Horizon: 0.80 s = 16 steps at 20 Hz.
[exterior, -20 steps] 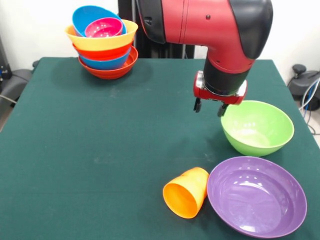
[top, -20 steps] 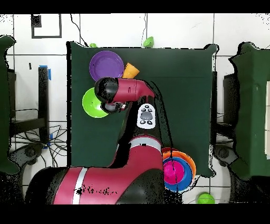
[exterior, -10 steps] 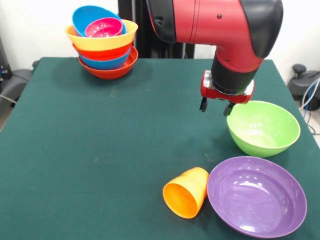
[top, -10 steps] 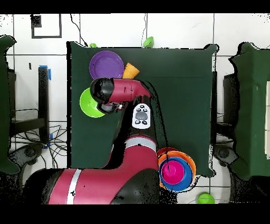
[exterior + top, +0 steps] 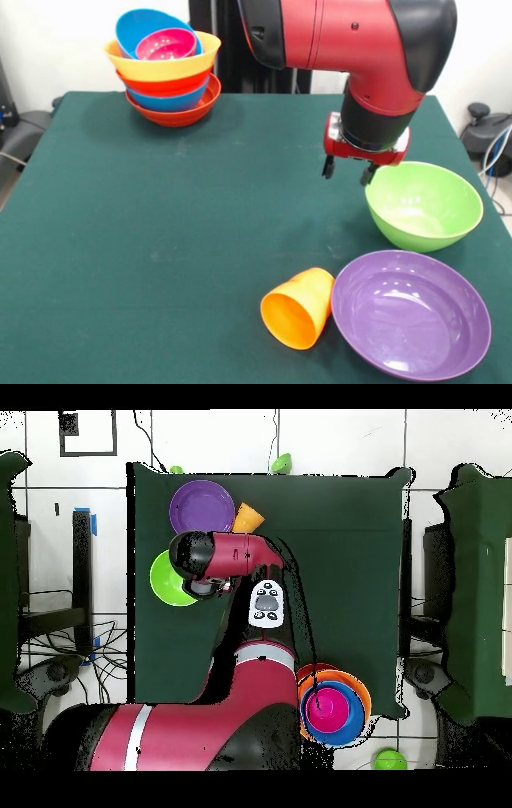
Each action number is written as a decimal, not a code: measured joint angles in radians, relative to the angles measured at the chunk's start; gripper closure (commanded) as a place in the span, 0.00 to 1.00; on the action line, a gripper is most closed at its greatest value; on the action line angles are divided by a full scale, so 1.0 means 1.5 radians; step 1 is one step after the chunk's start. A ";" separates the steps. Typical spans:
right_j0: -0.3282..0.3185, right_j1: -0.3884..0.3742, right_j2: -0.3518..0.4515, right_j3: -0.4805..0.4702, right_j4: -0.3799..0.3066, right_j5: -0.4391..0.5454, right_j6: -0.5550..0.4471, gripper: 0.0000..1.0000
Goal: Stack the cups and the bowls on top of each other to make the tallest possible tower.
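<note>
While the arm hides it from overhead, the front view shows the end effector [image 5: 346, 173] spread fully, empty, beside the green bowl [image 5: 424, 205]; the tower [image 5: 164, 66] stands well apart.

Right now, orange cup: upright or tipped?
Tipped. The orange cup lies on its side on the table, open mouth toward the camera, beside the purple bowl.
</note>
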 measured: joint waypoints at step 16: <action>0.012 -0.017 -0.011 -0.022 0.000 0.081 0.000 0.00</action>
